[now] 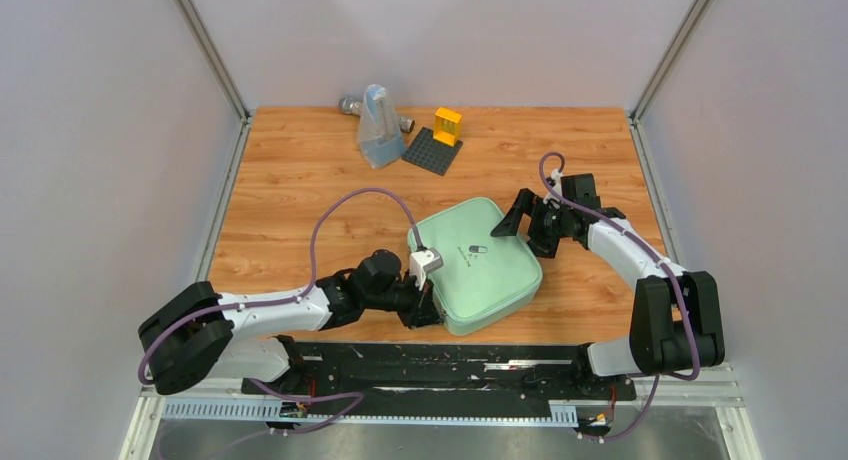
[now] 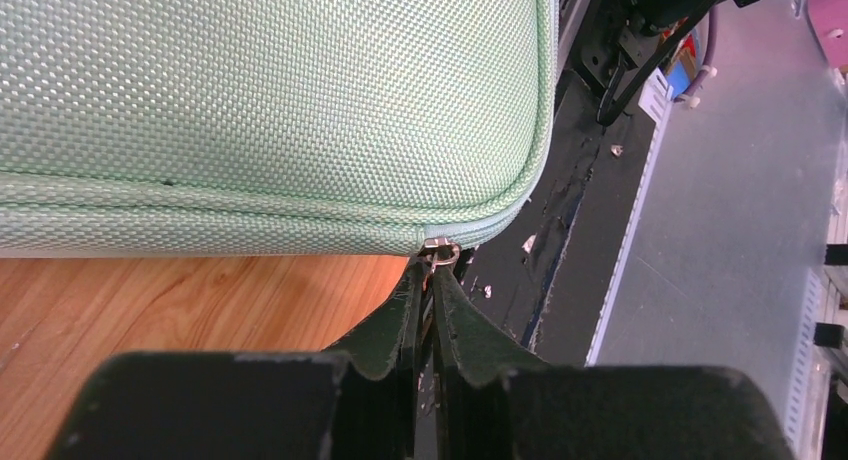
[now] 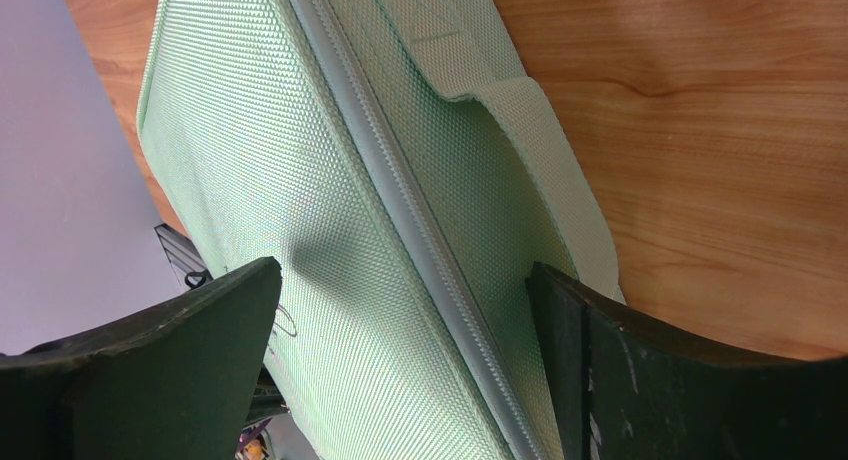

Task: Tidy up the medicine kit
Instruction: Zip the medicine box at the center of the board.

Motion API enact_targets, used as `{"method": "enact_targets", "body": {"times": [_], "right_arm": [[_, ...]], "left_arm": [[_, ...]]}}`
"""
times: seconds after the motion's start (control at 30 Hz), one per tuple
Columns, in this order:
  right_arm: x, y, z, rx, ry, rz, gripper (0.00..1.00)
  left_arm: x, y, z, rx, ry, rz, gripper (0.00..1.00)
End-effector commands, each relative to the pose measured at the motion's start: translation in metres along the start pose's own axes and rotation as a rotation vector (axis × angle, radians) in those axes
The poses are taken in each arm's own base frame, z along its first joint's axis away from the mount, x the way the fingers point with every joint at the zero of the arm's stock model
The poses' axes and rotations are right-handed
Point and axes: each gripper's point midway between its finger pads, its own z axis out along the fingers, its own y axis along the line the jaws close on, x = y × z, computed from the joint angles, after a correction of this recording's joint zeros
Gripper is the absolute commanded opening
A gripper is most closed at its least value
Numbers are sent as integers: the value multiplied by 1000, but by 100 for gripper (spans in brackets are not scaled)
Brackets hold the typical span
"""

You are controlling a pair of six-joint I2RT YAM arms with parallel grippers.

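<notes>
The medicine kit (image 1: 475, 265) is a pale mint-green woven zip case with a small dark pill logo, lying closed on the wooden table. My left gripper (image 1: 425, 315) is at its near-left corner. In the left wrist view the gripper (image 2: 432, 270) is shut on the metal zipper pull (image 2: 440, 250) under the case's edge (image 2: 270, 100). My right gripper (image 1: 520, 220) is at the far-right edge. In the right wrist view it (image 3: 400, 280) is open, one finger over the lid (image 3: 330, 230), the other beside the carry strap (image 3: 540, 170). The zipper (image 3: 400, 200) runs between them.
At the back stand a translucent bluish pouch (image 1: 378, 128), a dark grey studded baseplate (image 1: 432, 150) with a yellow brick (image 1: 447, 126), and a grey metal object (image 1: 350, 105). The black base rail (image 1: 450, 355) runs just in front of the kit's near edge.
</notes>
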Motion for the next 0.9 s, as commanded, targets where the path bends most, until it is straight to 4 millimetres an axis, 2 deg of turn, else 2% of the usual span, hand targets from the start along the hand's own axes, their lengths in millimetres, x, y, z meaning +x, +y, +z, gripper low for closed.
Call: {"method": "enact_targets", "body": {"times": [0.0, 0.13, 0.3, 0.43, 0.6, 0.87], "right_arm": [[13, 5, -1, -27, 50, 23, 97], [13, 5, -1, -26, 47, 23, 97], [12, 6, -2, -29, 46, 20, 97], [12, 6, -2, -29, 49, 22, 97], [13, 6, -2, -30, 48, 21, 97], [13, 5, -3, -26, 45, 22, 97]], "left_arm": [[-24, -10, 2, 26, -66, 43, 13], [-24, -9, 3, 19, -67, 38, 16], [-24, -6, 4, 0, -74, 21, 26], [-25, -5, 6, -5, -77, 12, 27], [-23, -7, 8, 5, -72, 16, 22], [-24, -8, 6, -2, -89, 16, 4]]}}
